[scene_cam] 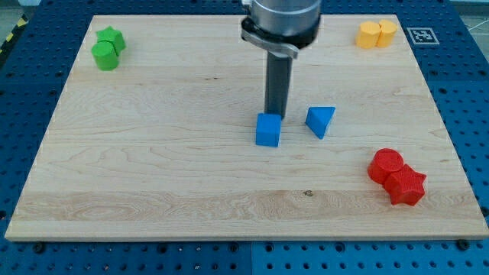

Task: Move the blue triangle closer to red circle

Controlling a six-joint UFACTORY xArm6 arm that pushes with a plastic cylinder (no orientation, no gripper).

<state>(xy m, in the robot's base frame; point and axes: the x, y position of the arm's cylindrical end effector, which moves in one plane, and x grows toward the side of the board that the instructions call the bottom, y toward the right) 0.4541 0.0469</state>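
Pale wooden board (153,176) on blue pegboard table (23,114); my tip (273,116), no claw, behind blue cube (268,131).

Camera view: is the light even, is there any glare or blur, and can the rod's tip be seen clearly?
In the camera view the light is soft and even, with only faint shadows under the blocks; the wooden board shows no strong glare; the blue triangle and red circle are sharp; my tip is in focus, just behind the blue cube.
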